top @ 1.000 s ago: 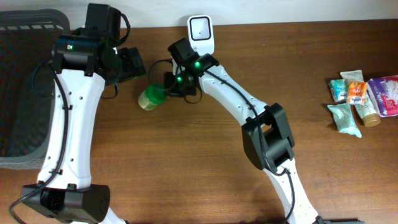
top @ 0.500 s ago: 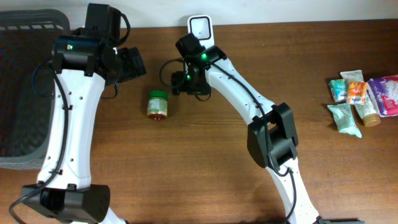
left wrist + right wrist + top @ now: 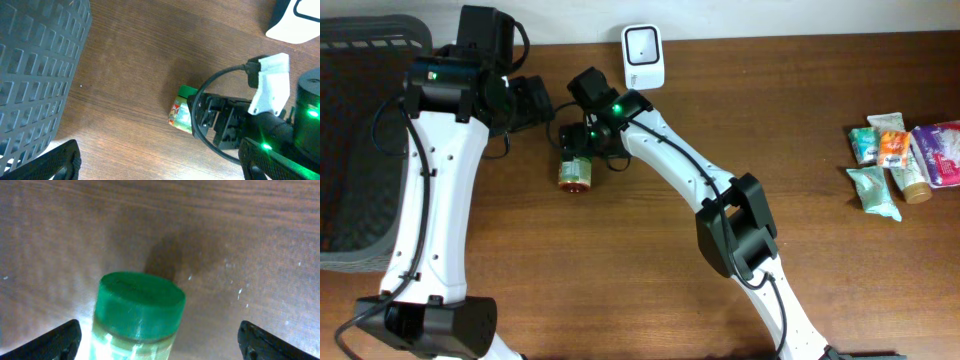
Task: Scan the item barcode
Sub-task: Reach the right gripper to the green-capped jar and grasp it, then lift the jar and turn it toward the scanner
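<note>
- Two end effectors in play, both with jaws spread wide, neither clamped on anything.
- For the right end effector (image 3: 160, 341), a quick change: a second ago closed beside the jar, not holding it, the jar on the bench (image 3: 580, 280). Half a second ago drawn back toward the scanner (image 3: 644, 45). Now back low over the jar, fingers (image 3: 55, 340) out to either side and not touching it, as far as the right wrist view shows.
- Jar now on the bench, left of and nearer than the scanner, seemingly on its side with the green lid (image 3: 139, 300) toward the far edge. Label partly visible in the left wrist view, no barcode made out.
- Meaning for the task: probably a grasp to turn the barcode toward the scanner. Scan judged not yet done, with the jar short of the scanner window.
- As for the left end effector (image 3: 532, 100): hovering just left of the jar, between it and the basket (image 3: 360, 130), idle by the look of it.
- Basket at the far left: nothing seen inside the part in view.
- Jar contents: reddish through the wall, washed out by glare, not identifiable.
- Several tubes and packets (image 3: 895, 160) clustered at the right edge, well apart from the jar.
</note>
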`<move>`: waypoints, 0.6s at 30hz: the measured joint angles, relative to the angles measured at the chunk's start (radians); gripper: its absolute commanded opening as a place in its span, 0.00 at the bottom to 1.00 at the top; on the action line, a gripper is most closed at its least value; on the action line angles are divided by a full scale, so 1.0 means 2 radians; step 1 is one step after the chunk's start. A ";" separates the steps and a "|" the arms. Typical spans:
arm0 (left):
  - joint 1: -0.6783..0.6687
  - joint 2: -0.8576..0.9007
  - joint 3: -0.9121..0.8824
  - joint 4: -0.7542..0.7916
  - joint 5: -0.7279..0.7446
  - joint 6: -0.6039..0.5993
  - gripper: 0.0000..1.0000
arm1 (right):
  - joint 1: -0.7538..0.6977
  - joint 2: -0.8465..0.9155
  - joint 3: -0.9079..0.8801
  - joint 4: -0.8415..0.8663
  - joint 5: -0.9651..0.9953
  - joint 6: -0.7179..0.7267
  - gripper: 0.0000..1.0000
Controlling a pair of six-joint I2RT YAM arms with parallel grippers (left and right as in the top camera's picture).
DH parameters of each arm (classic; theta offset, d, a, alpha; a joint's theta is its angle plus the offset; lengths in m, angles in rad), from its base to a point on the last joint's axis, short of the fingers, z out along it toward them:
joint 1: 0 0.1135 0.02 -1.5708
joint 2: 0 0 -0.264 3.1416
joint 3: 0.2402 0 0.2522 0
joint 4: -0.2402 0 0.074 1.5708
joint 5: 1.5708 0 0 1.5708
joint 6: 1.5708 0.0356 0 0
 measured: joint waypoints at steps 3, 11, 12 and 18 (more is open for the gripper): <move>0.000 0.000 0.000 0.000 0.000 0.000 0.99 | 0.005 0.013 0.000 0.037 0.007 0.000 0.99; 0.000 0.000 0.000 0.000 0.000 0.000 0.99 | 0.027 0.039 0.000 0.049 0.011 0.001 0.80; 0.000 0.000 0.000 0.000 0.000 0.000 0.99 | 0.027 0.043 0.000 0.047 0.013 0.003 0.78; 0.000 0.000 0.000 0.000 0.000 0.000 0.99 | 0.023 0.044 0.004 0.009 0.025 -0.008 0.82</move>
